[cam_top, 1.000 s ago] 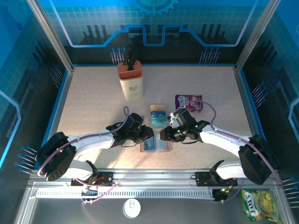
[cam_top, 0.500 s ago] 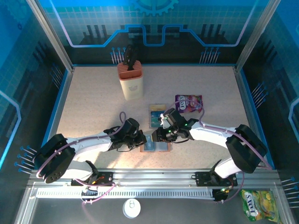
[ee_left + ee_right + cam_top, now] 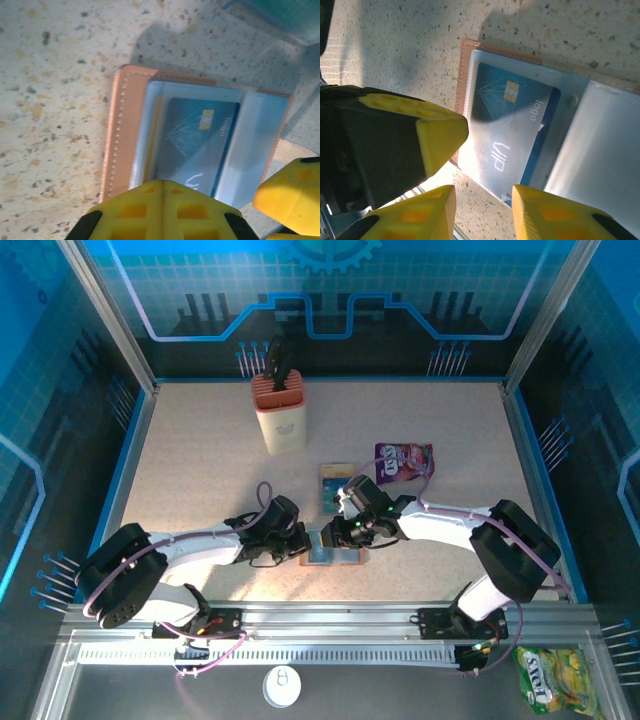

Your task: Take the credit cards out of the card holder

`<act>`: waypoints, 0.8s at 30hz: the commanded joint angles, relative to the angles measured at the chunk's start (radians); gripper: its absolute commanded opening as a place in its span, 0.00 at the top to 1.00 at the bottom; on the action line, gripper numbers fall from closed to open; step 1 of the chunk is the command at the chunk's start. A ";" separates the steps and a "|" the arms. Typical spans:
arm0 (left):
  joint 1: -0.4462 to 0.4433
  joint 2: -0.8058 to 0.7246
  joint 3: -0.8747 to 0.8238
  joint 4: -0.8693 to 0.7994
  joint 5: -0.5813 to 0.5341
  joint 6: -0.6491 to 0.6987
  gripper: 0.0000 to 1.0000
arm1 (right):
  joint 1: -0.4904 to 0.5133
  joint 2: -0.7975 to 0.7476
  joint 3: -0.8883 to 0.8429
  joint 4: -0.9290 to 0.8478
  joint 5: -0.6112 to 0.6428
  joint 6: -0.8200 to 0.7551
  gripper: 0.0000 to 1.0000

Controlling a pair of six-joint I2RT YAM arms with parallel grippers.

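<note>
The card holder [image 3: 338, 556] lies open and flat on the table [image 3: 200, 460]. A blue credit card [image 3: 197, 137] is tucked in its grey-blue pocket. The left gripper [image 3: 162, 210], jaws closed tight together, sits at the holder's left edge; I can't tell if it touches. The right gripper [image 3: 484, 202] hangs over the holder from the other side, jaws apart and holding nothing. More cards [image 3: 337, 483] lie just beyond the holder.
</note>
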 commanded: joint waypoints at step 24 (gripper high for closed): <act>0.003 0.006 -0.037 -0.023 -0.023 0.016 1.00 | 0.027 0.114 0.046 0.000 0.028 -0.005 0.65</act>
